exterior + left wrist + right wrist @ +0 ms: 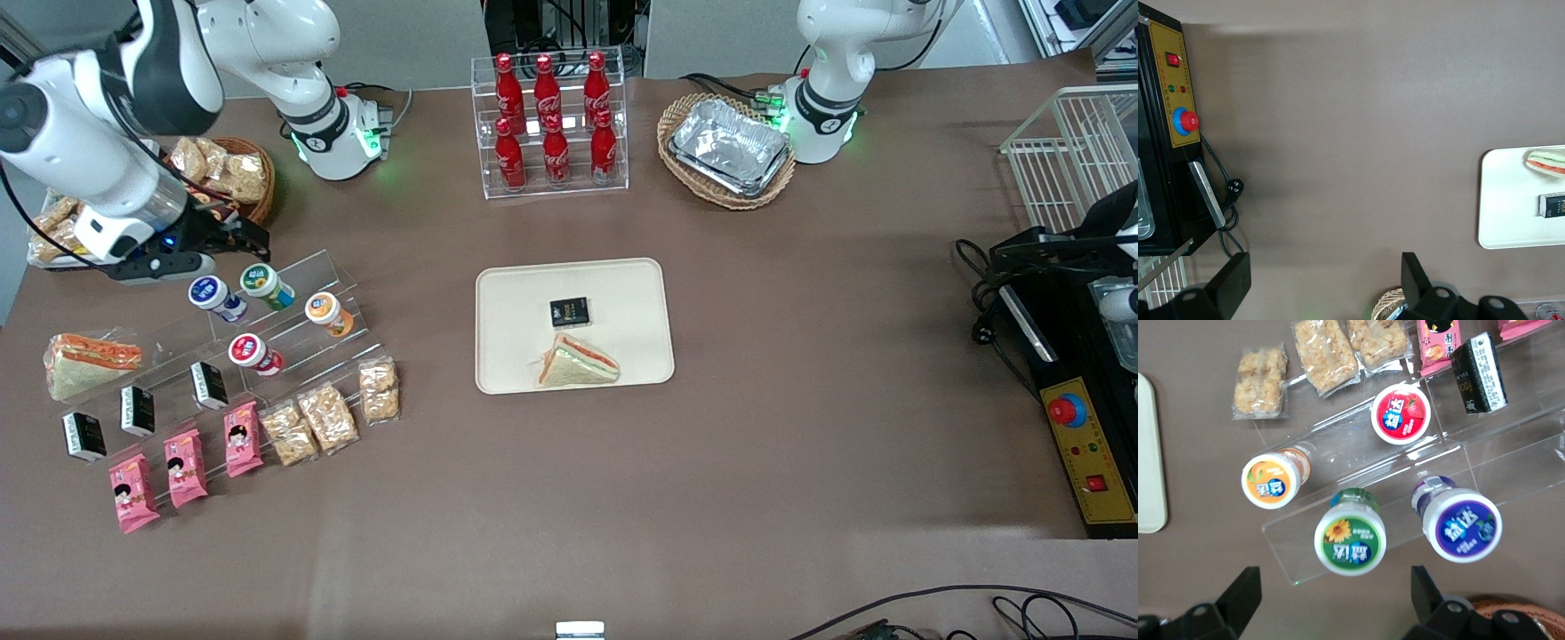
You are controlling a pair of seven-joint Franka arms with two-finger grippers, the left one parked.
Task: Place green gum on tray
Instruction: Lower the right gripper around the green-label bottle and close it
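I see gripper (pixel 1331 603) spread wide, empty, above green gum (pixel 1350 540) | tray (pixel 498 293) well apart from gum

a robot lab staged like a snack shop: a brown surface (pixel 756 444) with clear display steps (pixel 293 329) of snacks, a rack of 6 red soda bottles (pixel 553 124), and an emergency-stop control box (pixel 1086 453).

Coca-Cola script on red bottles (pixel 547 120)
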